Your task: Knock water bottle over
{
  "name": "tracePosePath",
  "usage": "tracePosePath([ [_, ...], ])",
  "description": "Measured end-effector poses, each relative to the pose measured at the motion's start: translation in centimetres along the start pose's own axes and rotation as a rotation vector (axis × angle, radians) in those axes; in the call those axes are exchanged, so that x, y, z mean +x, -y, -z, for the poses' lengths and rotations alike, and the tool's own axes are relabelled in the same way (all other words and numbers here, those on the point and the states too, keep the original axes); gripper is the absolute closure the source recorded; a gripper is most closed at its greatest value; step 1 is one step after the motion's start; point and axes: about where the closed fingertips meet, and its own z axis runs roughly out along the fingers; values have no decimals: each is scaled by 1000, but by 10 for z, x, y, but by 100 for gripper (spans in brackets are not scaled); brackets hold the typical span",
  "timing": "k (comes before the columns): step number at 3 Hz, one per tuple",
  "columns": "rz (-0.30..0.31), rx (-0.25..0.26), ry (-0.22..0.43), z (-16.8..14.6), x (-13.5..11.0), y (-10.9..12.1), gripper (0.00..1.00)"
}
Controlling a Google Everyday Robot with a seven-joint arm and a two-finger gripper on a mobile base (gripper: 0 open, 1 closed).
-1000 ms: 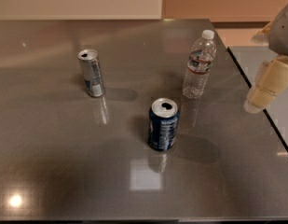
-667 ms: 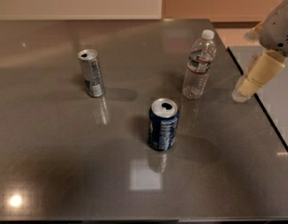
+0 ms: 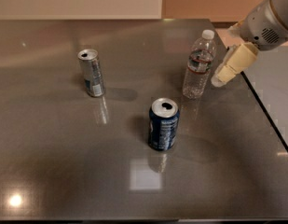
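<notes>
Gripper (image 3: 226, 73) is hovering just right of the upright water bottle (image 3: 198, 66) near the table's (image 3: 64, 162) right edge; it is spread wide open. Pushing low is risking sliding it, not tipping it.

The arm (image 3: 267, 17) runs off the top-right edge, so we only get the pincer (image 3: 219, 80) just beside the water bottle (image 3: 198, 66). We can't read the labels on the blue can (image 3: 163, 125) or the silver can (image 3: 91, 73), and the tabletop (image 3: 64, 162) is cropped at the bottom.

Lab-like indoor test setting: glossy grey table (image 3: 50, 162), bare wall (image 3: 204, 3) at 12 o'clock, robot gripper (image 3: 219, 80) at 2 o'clock.
</notes>
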Motion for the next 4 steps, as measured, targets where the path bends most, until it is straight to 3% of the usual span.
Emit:
tracePosePath([
  [2, -37, -22, 95, -30, -19, 25, 0],
  [4, -58, -47, 177, -39, -26, 27, 41],
])
